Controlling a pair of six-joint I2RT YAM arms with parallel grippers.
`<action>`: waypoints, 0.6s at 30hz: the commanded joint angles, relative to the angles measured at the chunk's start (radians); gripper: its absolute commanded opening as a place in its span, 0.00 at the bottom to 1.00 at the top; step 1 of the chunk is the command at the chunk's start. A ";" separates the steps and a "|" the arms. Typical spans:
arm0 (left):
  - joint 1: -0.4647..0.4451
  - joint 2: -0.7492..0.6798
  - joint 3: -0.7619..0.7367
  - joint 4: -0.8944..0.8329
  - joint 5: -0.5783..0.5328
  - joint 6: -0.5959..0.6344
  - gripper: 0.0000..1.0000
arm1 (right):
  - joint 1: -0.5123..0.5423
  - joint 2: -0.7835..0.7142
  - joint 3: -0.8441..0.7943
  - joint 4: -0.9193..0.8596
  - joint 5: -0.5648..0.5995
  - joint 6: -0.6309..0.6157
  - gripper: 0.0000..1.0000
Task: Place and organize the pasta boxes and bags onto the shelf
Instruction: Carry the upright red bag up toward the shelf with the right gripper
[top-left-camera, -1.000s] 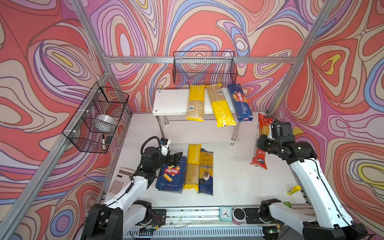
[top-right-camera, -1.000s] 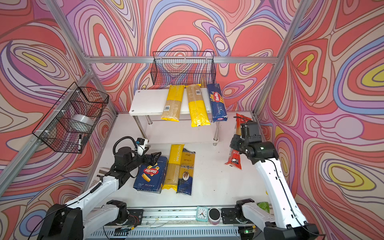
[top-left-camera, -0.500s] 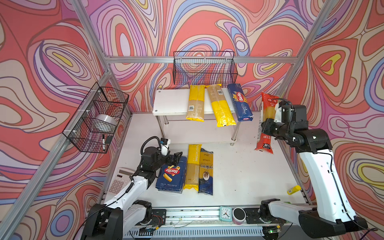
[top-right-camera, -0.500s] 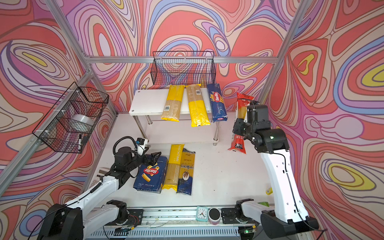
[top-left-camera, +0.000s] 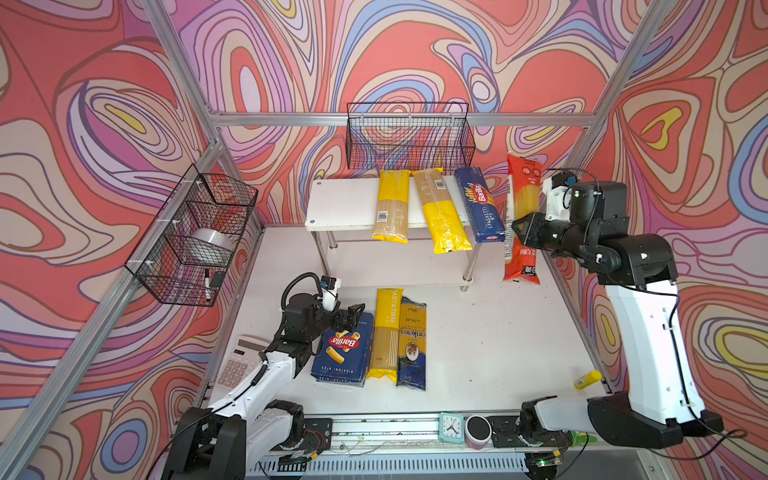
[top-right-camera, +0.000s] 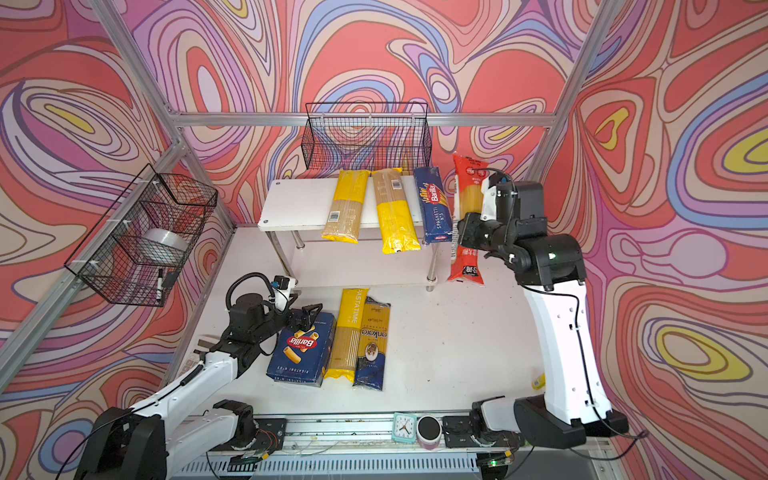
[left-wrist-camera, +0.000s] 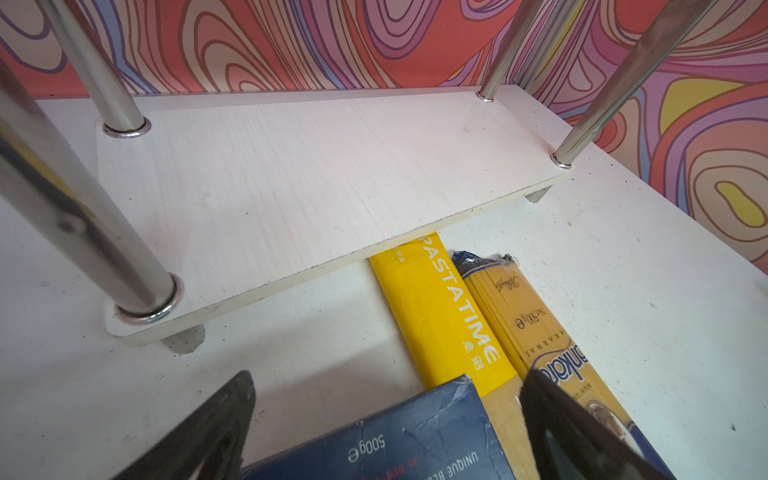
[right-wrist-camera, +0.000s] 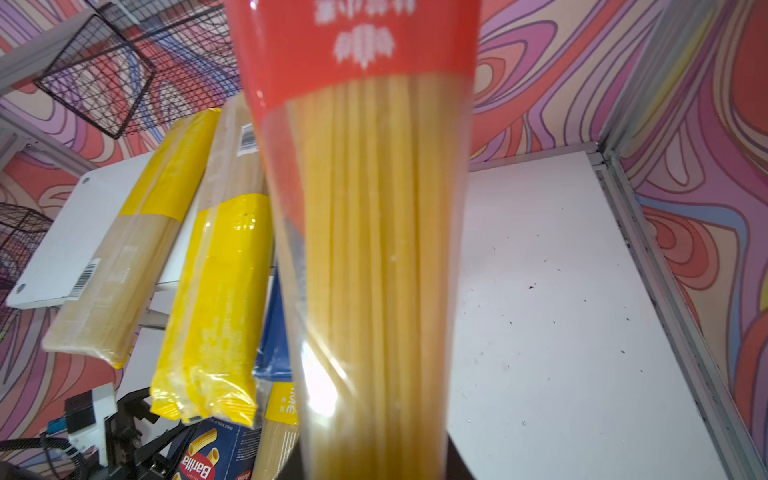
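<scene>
My right claw (top-left-camera: 519, 232) is clamped on the red bag (top-left-camera: 523, 195) near mid-length, holding it just off the end of the shelf (top-left-camera: 340, 203), which lies to the claw's left, the bag's long axis roughly parallel to the spaghetti box (top-left-camera: 480, 203) there.

Looking at swirling pink-and-purple walls (top-left-camera: 415, 50) edged with aluminium rails (top-left-camera: 291, 119), hung with black wire baskets (top-left-camera: 409, 137), over a speckled white desk (top-left-camera: 498, 340).

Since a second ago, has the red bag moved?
Yes: the red bag, in the right gripper, rose from beside the shelf's front leg to alongside its top board.
</scene>
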 joint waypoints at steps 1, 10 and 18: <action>-0.004 0.010 0.032 -0.008 -0.004 0.005 1.00 | 0.041 0.017 0.118 0.085 -0.004 -0.034 0.00; -0.005 0.010 0.031 -0.008 -0.007 0.004 1.00 | 0.214 0.120 0.238 0.092 0.053 -0.043 0.00; -0.005 0.004 0.027 -0.007 -0.010 0.004 1.00 | 0.358 0.215 0.343 0.133 0.081 -0.051 0.00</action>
